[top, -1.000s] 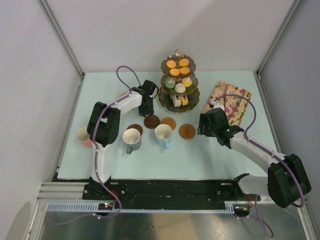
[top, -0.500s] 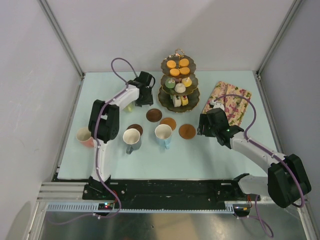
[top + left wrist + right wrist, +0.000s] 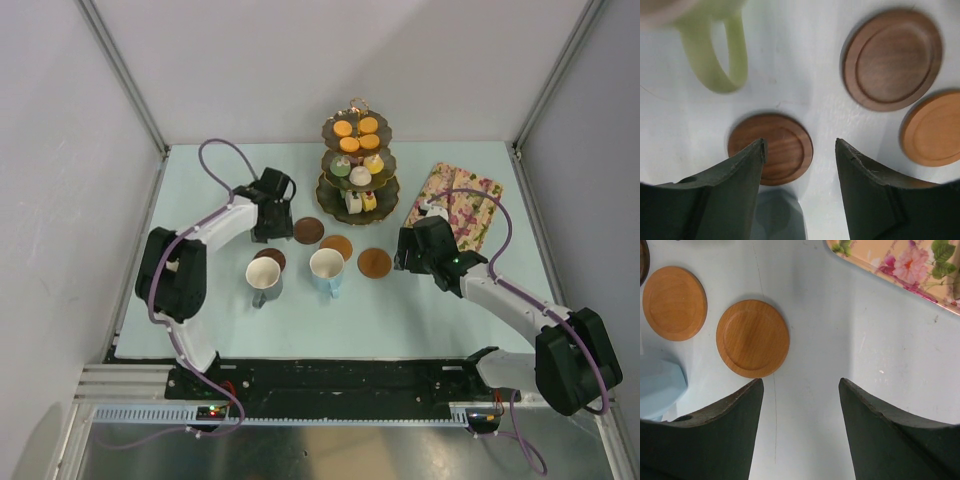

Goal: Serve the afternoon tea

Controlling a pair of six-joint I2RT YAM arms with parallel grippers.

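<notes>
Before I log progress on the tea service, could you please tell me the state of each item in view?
left gripper: open, empty
right gripper: open, empty
coasters: four, all bare
grey mug: upright, off coaster
blue mug: upright, off coaster
yellow-green mug: not gripped
stand: loaded with cakes

Lit brightly and evenly from overhead; shadowed only softly on the pale table [image 3: 420,310] in front of the three-tier stand [image 3: 332,210]; sharp throughout from above; blurred on the yellow-green mug [image 3: 737,55] at the left wrist; dark and out of focus on the close fingers [image 3: 715,200], with the grey mug showing between.
</notes>
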